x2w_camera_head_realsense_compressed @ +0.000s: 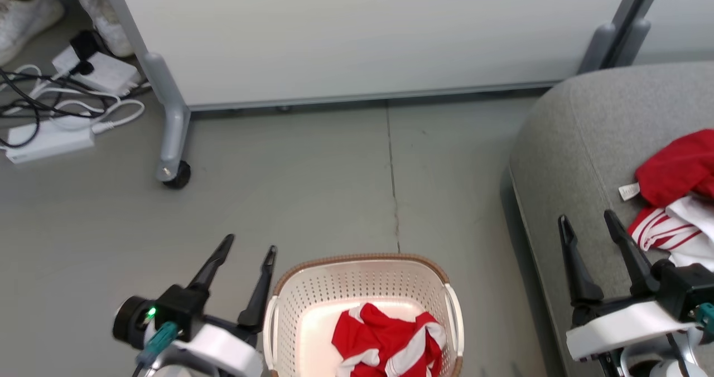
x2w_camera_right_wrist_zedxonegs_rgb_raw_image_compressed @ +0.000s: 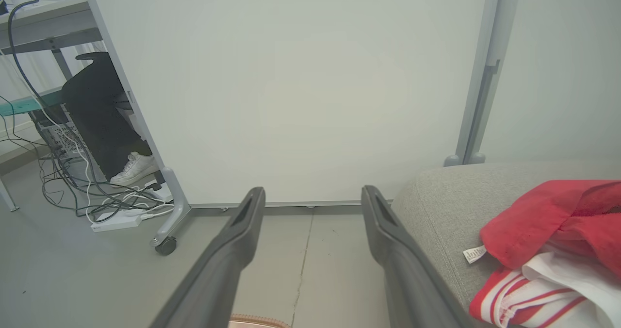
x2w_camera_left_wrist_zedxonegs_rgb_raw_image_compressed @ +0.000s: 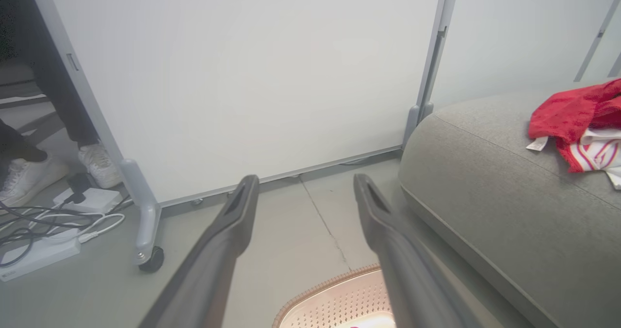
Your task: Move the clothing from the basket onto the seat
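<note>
Both the left gripper and right gripper have fingers spread wide, grasping nothing

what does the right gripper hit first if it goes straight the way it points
The right gripper would likely meet the white panel near its lower edge; seat lies aside. Depth unclear.

Red-and-white striped clothing, cream basket, grey seat.

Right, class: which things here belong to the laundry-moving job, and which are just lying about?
Job: basket; red-and-white garment inside it; grey seat; red garment lying on it.
Lying about: power strips; cables; wheeled partition; a person's white shoes.
</note>
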You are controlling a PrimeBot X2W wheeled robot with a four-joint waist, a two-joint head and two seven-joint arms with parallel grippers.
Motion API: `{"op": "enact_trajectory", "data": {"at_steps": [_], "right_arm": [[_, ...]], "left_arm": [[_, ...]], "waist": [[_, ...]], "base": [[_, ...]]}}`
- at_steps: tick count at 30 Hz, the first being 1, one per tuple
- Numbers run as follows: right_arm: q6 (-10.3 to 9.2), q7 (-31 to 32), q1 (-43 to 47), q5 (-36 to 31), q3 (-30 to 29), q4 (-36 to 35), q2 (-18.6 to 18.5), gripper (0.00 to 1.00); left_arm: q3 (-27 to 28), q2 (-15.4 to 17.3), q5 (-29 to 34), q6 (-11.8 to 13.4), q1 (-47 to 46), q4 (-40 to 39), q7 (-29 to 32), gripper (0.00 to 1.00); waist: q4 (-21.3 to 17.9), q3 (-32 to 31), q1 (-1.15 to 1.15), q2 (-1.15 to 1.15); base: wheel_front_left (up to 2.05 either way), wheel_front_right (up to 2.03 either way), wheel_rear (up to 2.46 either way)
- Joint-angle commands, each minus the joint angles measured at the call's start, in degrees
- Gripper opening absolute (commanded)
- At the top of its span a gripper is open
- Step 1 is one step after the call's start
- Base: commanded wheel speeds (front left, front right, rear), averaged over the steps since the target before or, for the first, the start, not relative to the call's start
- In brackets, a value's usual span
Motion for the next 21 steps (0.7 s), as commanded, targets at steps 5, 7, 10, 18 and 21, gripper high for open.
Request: {"op": "enact_trajectory", "data": {"at_steps": [5,7,10,18,21], "right_arm": [[0.1,-0.1,-4.14,-0.91,0.73,-3.25,-0.35,1.0],[0.09,-0.35,-5.36,-1.06,1.02,-4.29,-0.35,1.0],[0.09,-1.09,-7.13,-1.08,1.39,-5.51,-0.33,1.0],[0.09,-4.76,-11.22,0.86,3.93,-7.83,-0.3,1.0],[0.1,-6.19,-12.29,1.68,5.04,-8.57,-0.27,1.0]], "left_arm": [[-5.52,-1.26,1.62,-2.09,-7.81,6.01,-0.17,1.0],[-7.22,-1.42,1.65,-2.47,-10.13,7.95,-0.17,1.0],[-9.86,-1.4,1.07,-2.91,-14.0,11.38,-0.17,1.0],[-19.15,1.71,-3.48,-2.88,-23.28,19.7,-0.16,1.0],[-22.08,3.09,-5.06,-2.89,-26.81,23.87,-0.14,1.0]], "waist": [[-4.04,10.35,0.0,0.0],[-5.25,13.63,0.0,0.0],[-7.18,18.6,0.0,0.0],[-13.61,30.59,0.0,0.0],[-16.03,34.81,0.0,0.0]], "base": [[0.0,0.0,0.0],[0.0,0.0,0.0],[0.0,0.0,0.0],[0.0,0.0,0.0],[0.0,0.0,0.0]]}}
